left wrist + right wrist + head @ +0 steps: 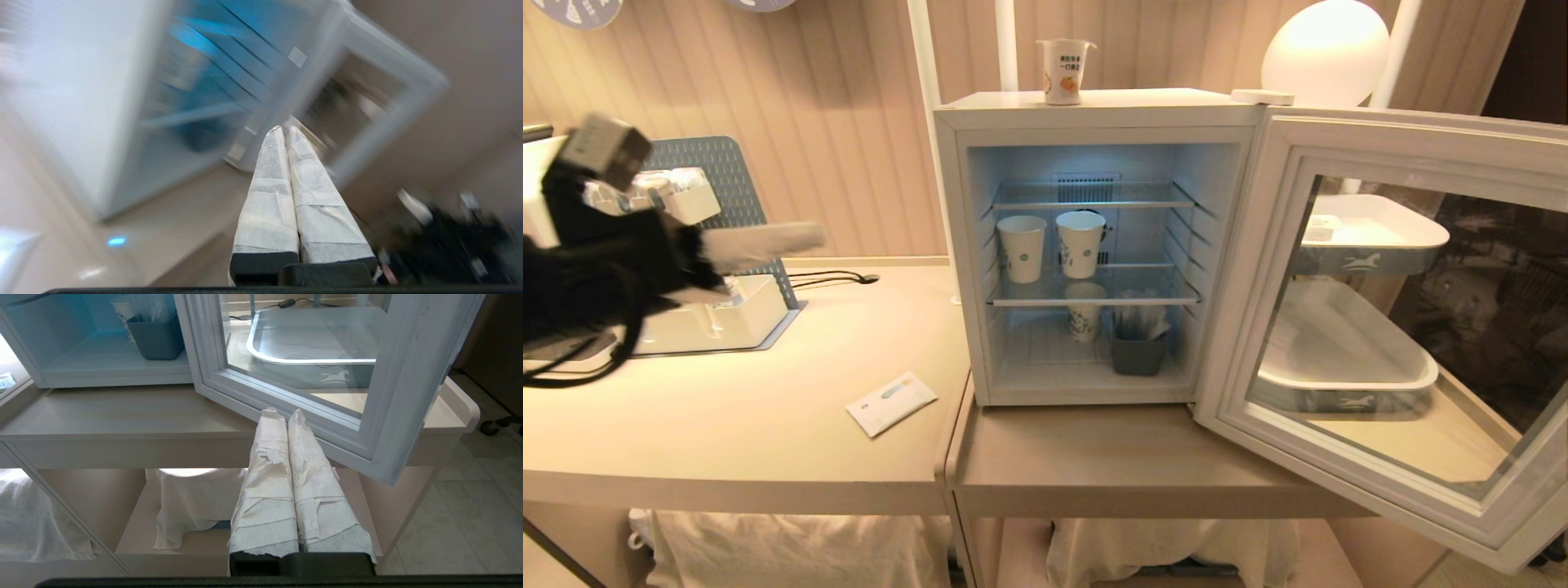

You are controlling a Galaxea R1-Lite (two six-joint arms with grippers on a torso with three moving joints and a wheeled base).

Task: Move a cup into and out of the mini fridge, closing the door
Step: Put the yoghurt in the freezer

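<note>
The cup (1065,72) stands near the mini fridge (1094,110) top's front edge; the door (1388,327) hangs wide, its upper outer corner cut off. The left gripper (809,237) (blurred) and the right gripper (284,416) are both clenched empty.

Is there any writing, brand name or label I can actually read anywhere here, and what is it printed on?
No text here can be read in full.
Cup on top of the fridge: dark print above an orange fruit picture, too small to read.
Paper cups inside: small round marks, unreadable.
Card on the table: faint print, unreadable.
Trays behind the door: a horse-like emblem, no words.
</note>
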